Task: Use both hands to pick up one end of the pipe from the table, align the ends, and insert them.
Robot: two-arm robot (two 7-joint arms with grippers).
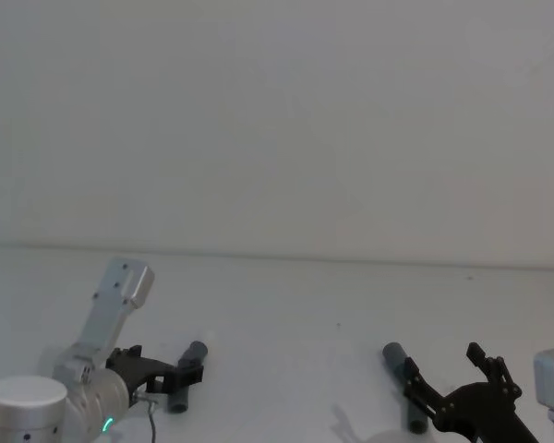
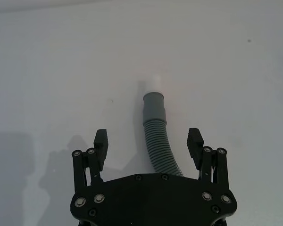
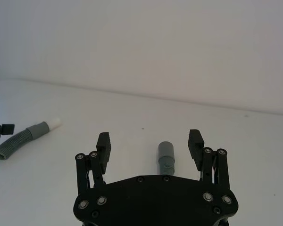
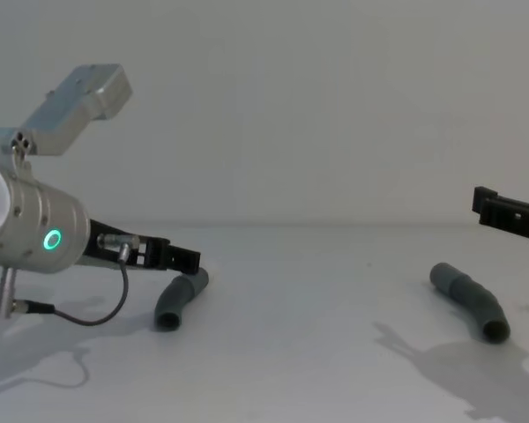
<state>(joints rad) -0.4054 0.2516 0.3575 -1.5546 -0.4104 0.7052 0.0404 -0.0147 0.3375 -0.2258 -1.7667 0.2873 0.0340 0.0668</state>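
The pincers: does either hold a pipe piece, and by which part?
Nothing is held. Left pincer is open above the white-tipped piece; right pincer is open above the socket piece.

One hose piece [image 1: 195, 353] is seen at seven o'clock beside the left gripper [image 1: 177, 377], a second hose piece [image 1: 394, 356] at five o'clock beside the right gripper [image 1: 446, 369].

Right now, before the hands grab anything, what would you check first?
1. The left hand is open: ok.
2. The right hand is open: ok.
3. The white-tipped pipe piece is centred in the left hand's opening: ok.
4. The socket piece is centred ahead of the right hand: ok.
5. Both pieces lie free on the table: ok.
6. The hands are low enough to close on them: no.
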